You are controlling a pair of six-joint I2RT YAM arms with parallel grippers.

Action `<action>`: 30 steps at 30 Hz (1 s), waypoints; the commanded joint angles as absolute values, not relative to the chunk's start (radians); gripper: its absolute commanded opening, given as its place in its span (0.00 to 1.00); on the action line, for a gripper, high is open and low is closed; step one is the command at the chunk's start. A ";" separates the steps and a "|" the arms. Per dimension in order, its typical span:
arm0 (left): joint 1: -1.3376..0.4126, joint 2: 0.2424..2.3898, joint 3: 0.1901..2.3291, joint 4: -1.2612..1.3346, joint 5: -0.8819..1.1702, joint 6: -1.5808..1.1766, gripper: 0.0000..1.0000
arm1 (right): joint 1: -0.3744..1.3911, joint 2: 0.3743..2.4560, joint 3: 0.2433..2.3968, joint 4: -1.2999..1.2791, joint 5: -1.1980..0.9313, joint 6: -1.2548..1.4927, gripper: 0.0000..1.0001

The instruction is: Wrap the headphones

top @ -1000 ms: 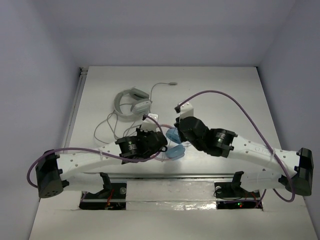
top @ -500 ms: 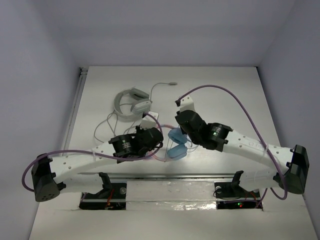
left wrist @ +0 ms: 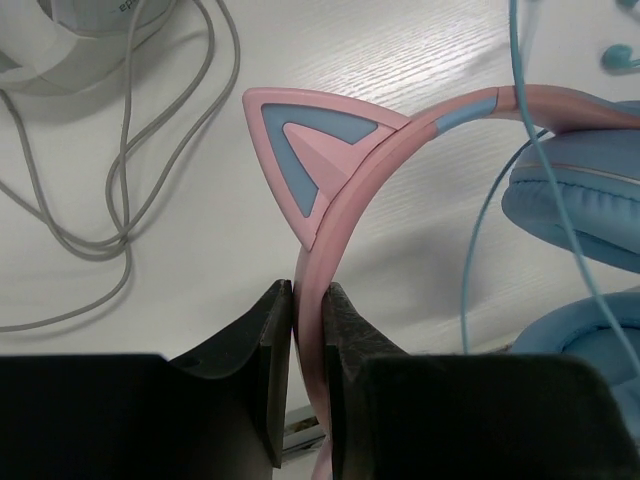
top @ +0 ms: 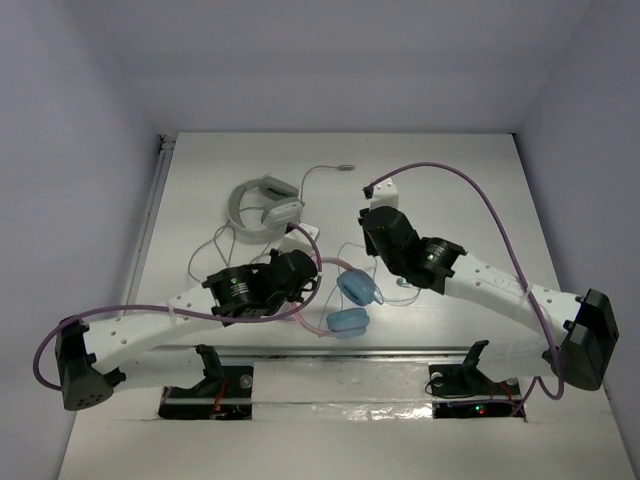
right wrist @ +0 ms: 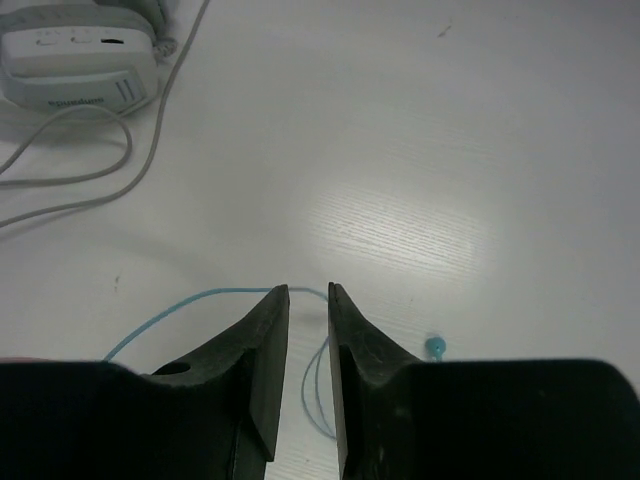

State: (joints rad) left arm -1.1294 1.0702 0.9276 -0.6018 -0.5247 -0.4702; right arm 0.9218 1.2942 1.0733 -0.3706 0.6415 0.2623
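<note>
The headphones lie near the table's front middle, with two light blue ear cups [top: 357, 288] and a pink cat-ear headband [left wrist: 340, 190]. My left gripper [left wrist: 307, 290] is shut on the headband just below a cat ear; in the top view it [top: 303, 275] sits left of the cups. The thin light blue cable [right wrist: 200, 300] runs over the table. My right gripper [right wrist: 308, 292] hangs well above it, jaws a narrow gap apart, with cable loops showing between them. In the top view it [top: 375, 245] is just behind the cups.
Larger white-grey headphones [top: 265, 205] lie at the back left, with a grey cable [top: 205, 255] looping toward the left arm. They also show in the right wrist view [right wrist: 80, 70]. A small teal cable end [right wrist: 434, 346] lies right of the right fingers.
My right gripper has moved from over the ear cups back toward the far side, uncovering them. The left gripper has barely moved, and the cups now lie slightly nearer the front edge.
</note>
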 commanded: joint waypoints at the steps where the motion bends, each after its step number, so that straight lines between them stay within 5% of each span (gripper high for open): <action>1: -1.095 0.985 1.002 -0.517 -0.459 -0.448 0.00 | 0.891 1.247 1.029 -0.238 0.551 0.304 0.28; 12: -1.039 0.956 1.081 -0.524 -0.400 -0.405 0.00 | 0.780 1.092 0.764 0.067 0.252 0.406 0.24; 16: -1.028 0.968 1.141 -0.552 -0.420 -0.384 0.00 | 0.729 1.049 0.640 0.225 0.116 0.459 0.09; 19: -1.028 0.988 1.180 -0.572 -0.436 -0.362 0.00 | 0.690 1.028 0.588 0.307 0.020 0.480 0.08; 22: -1.019 1.009 1.207 -0.589 -0.456 -0.350 0.00 | 0.690 1.017 0.569 0.327 0.023 0.485 0.18; 23: -1.019 1.014 1.213 -0.594 -0.457 -0.347 0.00 | 0.690 1.012 0.555 0.334 0.020 0.486 0.31; 26: -1.006 1.022 1.244 -0.595 -0.459 -0.330 0.00 | 0.680 1.006 0.525 0.388 -0.038 0.509 0.50; 30: -0.971 1.038 1.284 -0.581 -0.434 -0.302 0.00 | 0.680 1.002 0.431 0.517 -0.106 0.551 0.57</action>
State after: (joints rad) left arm -0.9936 1.0451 1.2022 -0.6510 -0.4358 -0.3122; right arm 0.6865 1.0134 0.4808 0.3504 -0.0242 0.5106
